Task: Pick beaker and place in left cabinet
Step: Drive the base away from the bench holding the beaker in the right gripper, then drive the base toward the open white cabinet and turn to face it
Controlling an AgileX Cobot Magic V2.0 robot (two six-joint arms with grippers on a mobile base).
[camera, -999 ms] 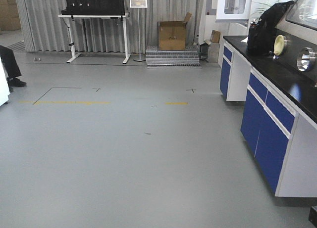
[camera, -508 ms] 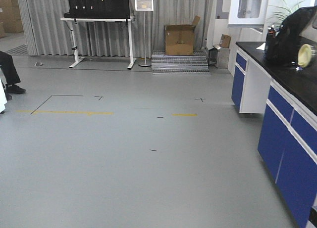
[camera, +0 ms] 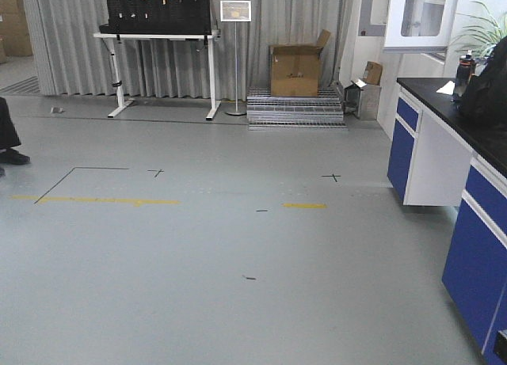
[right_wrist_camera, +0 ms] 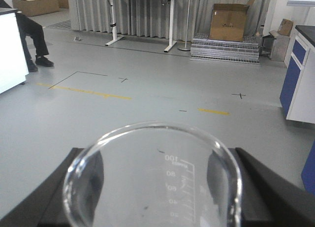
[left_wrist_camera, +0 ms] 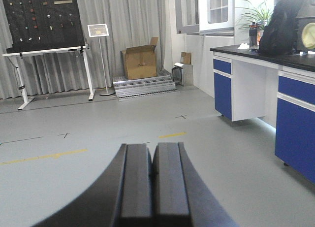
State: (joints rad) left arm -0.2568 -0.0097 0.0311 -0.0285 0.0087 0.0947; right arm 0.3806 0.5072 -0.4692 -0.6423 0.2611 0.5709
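Note:
The beaker (right_wrist_camera: 177, 187), clear glass with white graduation marks up to 100, fills the bottom of the right wrist view, its mouth facing the camera. My right gripper (right_wrist_camera: 154, 160) is shut on it, a dark finger pressing each side of the glass. My left gripper (left_wrist_camera: 152, 160) is shut with its two grey pads pressed together and nothing between them, hanging above the grey floor. The left cabinet is at the upper right of the front view. Neither arm appears in the front view.
A blue-fronted lab counter (camera: 475, 246) with a black top runs along the right. By the far curtain stand a cardboard box (camera: 295, 70) on metal grates (camera: 295, 108), a sign stand (camera: 235, 56) and a white table (camera: 158, 36) with a black pegboard. A person's leg (camera: 6, 135) shows at left.
In the front view the counter has slid right, partly out of frame, and the far wall's table and box look larger and lower. The view has swung away from the counter.

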